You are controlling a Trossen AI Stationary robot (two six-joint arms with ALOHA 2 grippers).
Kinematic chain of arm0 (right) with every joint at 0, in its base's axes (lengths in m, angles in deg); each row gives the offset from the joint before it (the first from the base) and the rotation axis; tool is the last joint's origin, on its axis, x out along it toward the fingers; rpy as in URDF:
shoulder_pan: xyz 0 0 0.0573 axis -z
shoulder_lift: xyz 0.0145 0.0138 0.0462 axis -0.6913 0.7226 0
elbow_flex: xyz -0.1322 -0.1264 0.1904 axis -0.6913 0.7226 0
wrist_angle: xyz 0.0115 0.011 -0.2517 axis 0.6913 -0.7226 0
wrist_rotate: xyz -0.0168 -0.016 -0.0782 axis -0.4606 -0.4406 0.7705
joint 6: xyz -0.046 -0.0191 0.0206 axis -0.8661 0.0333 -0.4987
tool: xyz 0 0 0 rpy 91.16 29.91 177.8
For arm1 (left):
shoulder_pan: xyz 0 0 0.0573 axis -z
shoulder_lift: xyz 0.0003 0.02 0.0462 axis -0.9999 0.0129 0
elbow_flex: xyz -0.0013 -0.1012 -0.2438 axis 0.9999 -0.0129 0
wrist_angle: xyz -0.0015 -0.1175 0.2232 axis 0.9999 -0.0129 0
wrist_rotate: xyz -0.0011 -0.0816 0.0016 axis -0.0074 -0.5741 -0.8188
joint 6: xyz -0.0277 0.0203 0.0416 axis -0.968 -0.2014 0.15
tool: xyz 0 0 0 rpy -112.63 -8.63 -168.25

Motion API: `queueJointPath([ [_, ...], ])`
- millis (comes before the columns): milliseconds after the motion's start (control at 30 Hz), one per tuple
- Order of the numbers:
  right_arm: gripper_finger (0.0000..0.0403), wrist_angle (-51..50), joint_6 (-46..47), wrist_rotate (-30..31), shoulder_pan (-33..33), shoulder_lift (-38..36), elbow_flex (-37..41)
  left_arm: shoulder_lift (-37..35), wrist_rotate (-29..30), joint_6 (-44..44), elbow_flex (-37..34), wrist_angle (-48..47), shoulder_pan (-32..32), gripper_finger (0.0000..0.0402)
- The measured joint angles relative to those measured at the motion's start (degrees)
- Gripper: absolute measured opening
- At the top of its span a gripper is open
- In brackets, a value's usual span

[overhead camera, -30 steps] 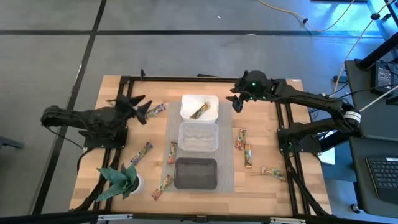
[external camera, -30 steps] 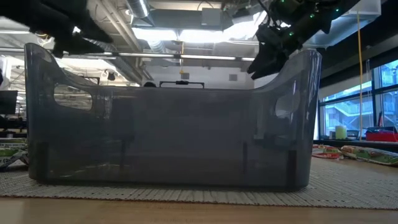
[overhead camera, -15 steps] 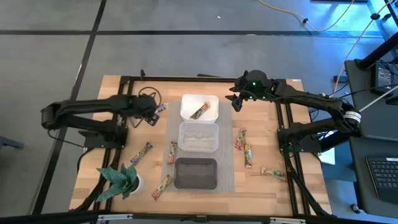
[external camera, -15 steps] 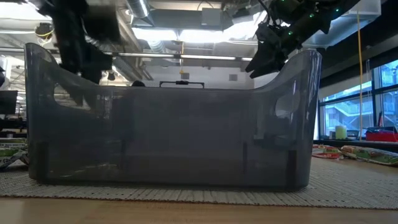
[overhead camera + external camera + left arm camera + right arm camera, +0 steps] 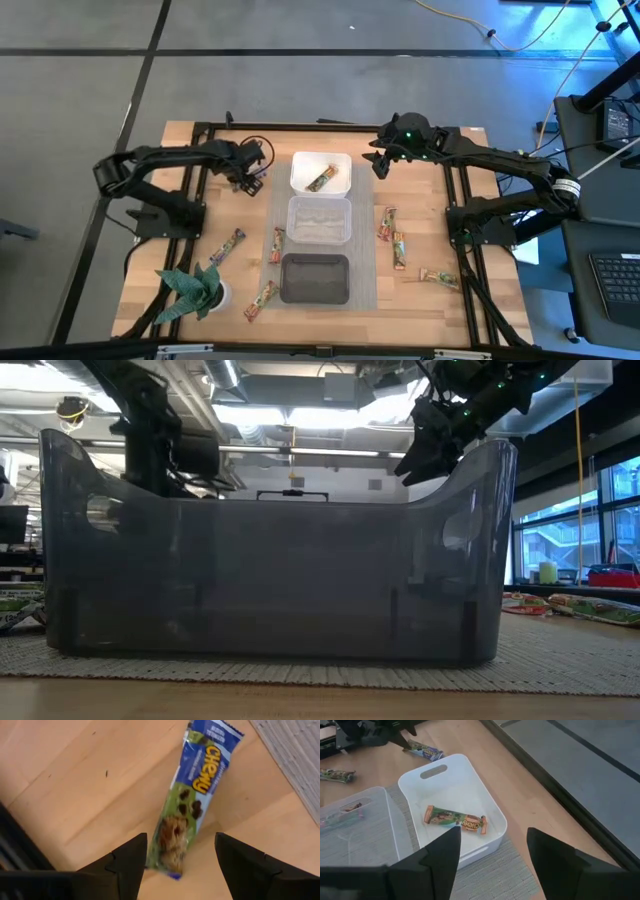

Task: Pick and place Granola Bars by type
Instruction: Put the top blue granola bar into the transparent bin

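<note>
Granola Bars lie scattered on the wooden table; one slim, shiny blue-and-green wrapped bar (image 5: pixel 192 800) lies flat directly beneath the left gripper (image 5: pixel 177 857), between its spread dark fingers and not yet touched. The step in hand looks like a pick approach: next it must descend and close across the crinkly wrapper's narrow width. The right gripper (image 5: pixel 492 852) hovers, fingers apart, above the table just to the right of the white plastic tub (image 5: pixel 495 815) holding an orange-green bar (image 5: pixel 455 818).
</note>
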Motion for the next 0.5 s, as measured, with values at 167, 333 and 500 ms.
queueJointPath([
  [167, 0.0231, -0.04, 0.02, -0.02, 0.0, 0.0, 0.0, 2.96, -0.62, 2.06, -0.01, 0.82, -1.48, 0.0224],
  [333, 0.0231, -0.02, 0.02, -0.02, 0.0, 0.0, 0.0, 6.1, -1.72, 2.64, -0.01, 0.79, -2.43, 0.0225],
  [500, 0.0231, -0.02, -0.08, -0.04, 0.0, 0.0, 0.0, 8.66, -3.99, 4.37, 0.27, 0.82, -2.71, 0.0221],
])
